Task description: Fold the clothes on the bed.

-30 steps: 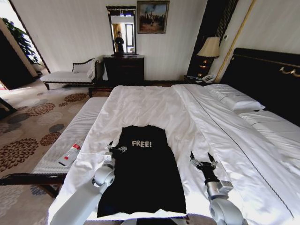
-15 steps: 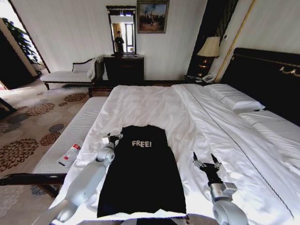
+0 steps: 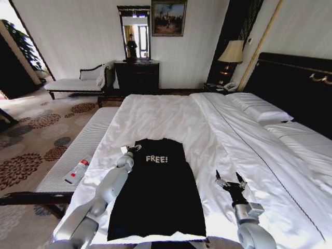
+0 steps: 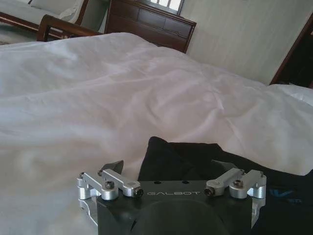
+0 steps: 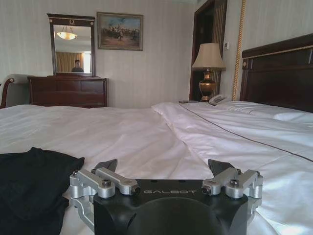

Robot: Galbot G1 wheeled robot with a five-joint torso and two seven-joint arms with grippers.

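The clothes are one black T-shirt (image 3: 155, 192) with white "FREE!" lettering, lying flat as a long narrow rectangle on the white duvet of the bed (image 3: 171, 114). My left gripper (image 3: 130, 149) is stretched out to the shirt's far left corner. Its fingers are open in the left wrist view (image 4: 168, 167), with the shirt's black corner (image 4: 190, 156) just ahead between them. My right gripper (image 3: 231, 181) stands open over bare duvet, well to the right of the shirt. In the right wrist view the right gripper (image 5: 166, 167) holds nothing, and the shirt (image 5: 29, 186) lies off to one side.
A white-cushioned bench (image 3: 88, 140) runs along the bed's left side with a small bottle (image 3: 78, 170) on it. Pillows (image 3: 259, 109) and a dark headboard (image 3: 295, 83) are at the right. A lamp (image 3: 232, 52) and a dresser (image 3: 137, 77) stand at the back.
My left arm has reached forward along the shirt's left edge, from beside its middle to its far corner. The right gripper has drifted slightly back and to the right, still open.
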